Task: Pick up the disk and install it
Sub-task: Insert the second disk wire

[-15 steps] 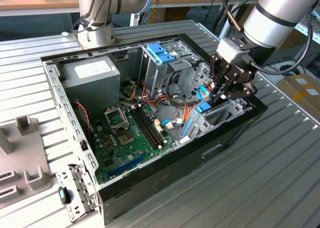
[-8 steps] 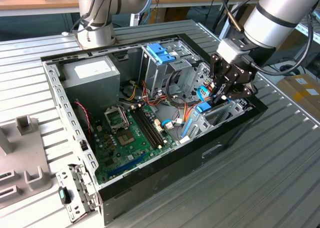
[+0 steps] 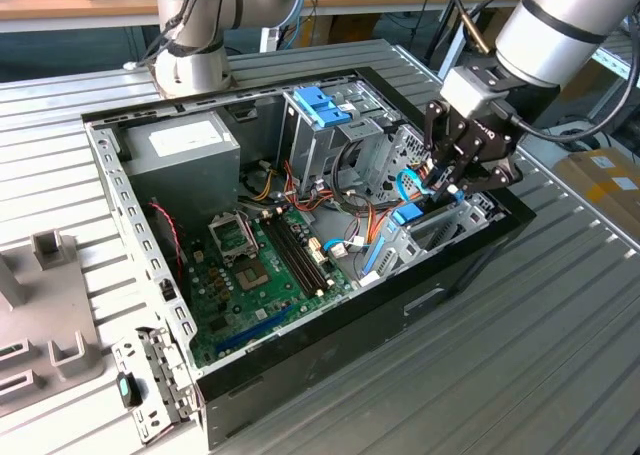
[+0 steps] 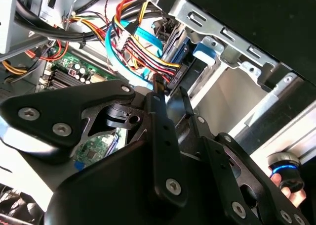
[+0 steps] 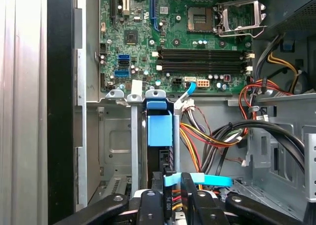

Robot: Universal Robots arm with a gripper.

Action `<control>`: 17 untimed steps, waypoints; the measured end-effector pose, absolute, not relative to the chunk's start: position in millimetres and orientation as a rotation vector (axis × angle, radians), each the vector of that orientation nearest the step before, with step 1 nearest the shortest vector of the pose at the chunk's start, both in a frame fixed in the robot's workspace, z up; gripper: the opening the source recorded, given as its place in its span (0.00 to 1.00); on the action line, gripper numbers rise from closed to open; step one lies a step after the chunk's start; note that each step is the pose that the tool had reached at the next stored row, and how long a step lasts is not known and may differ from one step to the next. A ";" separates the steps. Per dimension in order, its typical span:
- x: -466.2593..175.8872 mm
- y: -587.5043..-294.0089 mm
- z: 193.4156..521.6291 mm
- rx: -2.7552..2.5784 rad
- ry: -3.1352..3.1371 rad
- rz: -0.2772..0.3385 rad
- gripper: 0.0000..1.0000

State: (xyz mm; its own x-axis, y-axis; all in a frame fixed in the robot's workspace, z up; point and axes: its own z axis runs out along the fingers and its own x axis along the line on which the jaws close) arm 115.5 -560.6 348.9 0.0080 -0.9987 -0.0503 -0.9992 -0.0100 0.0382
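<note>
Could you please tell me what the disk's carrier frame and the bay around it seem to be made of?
The disk's blue carrier frame looks like smooth plastic: uniform saturated colour, soft sheen. The drive bay looks like bare sheet metal: dull grey, with stamped holes and folded edges.

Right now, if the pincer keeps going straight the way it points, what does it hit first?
Most likely the disk, standing on edge in its bay directly ahead of the pincer. A light-blue cable crosses near the fingertips and might brush first; depth is unclear.

Cable bundle [image 5: 207,136] and bay wall [image 5: 134,136] tight beside the tool [image 5: 173,205].
</note>
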 end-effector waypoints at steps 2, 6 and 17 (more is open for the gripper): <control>115.6 -560.6 354.0 -2.224 2.204 0.099 0.29; 115.5 -560.7 362.7 -2.224 2.204 0.099 0.29; 116.9 -560.6 375.5 -2.223 2.202 0.107 0.27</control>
State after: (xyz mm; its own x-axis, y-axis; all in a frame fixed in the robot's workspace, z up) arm 116.9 -560.6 375.5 0.0084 -0.9984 -0.0565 -0.9991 -0.0107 0.0404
